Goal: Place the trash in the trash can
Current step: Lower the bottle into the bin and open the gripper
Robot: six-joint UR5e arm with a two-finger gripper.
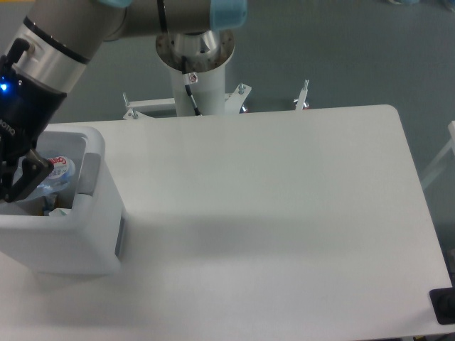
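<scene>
The grey tubular robot arm [149,14] runs across the top of the view, with a pale blue plastic cap [227,11] at about twelve o'clock. Below it stands a white cylindrical mounting post [202,85] with a shiny metal collar, a thin black cable and a small white tag down its front. Towards nine o'clock the arm ends in a brushed silver wrist ring [53,53], then a matte black gripper body [21,117] with a small blue light glowing at its upper edge and faint white lettering.
</scene>
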